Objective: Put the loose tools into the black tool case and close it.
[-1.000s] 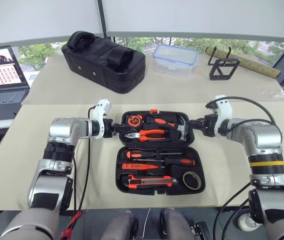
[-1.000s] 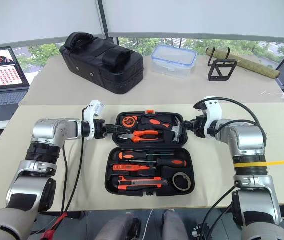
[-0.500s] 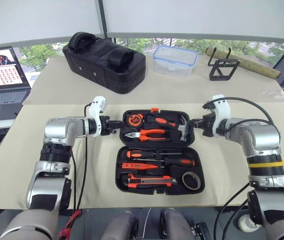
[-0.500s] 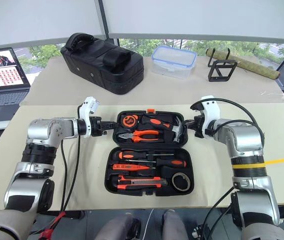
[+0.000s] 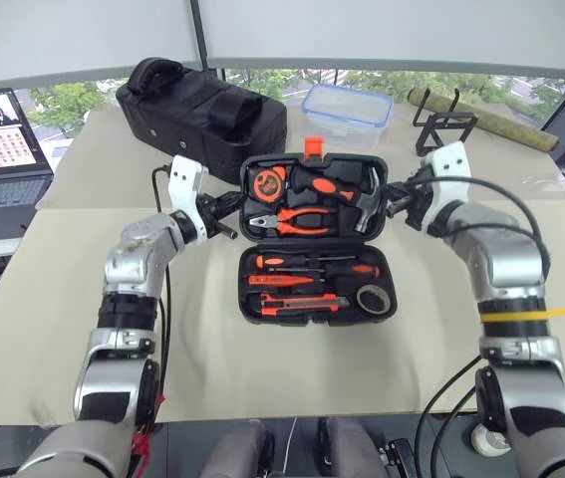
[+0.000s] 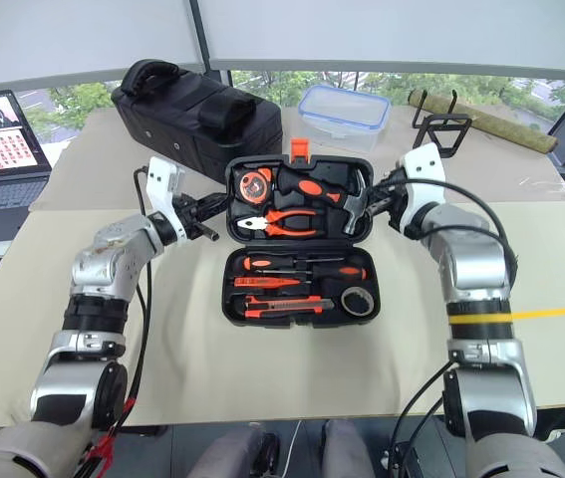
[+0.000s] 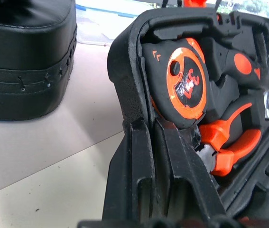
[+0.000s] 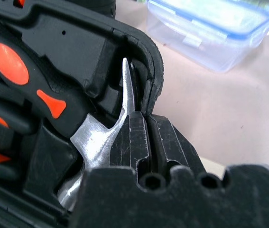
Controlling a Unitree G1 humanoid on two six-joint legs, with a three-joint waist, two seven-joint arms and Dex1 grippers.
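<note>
On the counter (image 5: 53,299) our left gripper (image 5: 224,213) and right gripper (image 5: 394,199) each pinch a side edge of the black tool case (image 5: 314,299) lid, tilted up beyond the tool-filled base, which lies toward us, hinge crosswise.

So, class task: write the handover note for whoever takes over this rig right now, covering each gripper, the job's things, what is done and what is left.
Left gripper: shut on the left edge of the lid.
Right gripper: shut on the lid's right edge.
Black tool case: on the beige table cover, base flat, lid tilted up part way.
Loose tools: two screwdrivers, tester screwdriver, utility knife and tape roll all sit in the base recesses.
Done: tools packed, lid gripped on both sides.
Left: swing the lid down onto the base and shut the orange latch.
</note>
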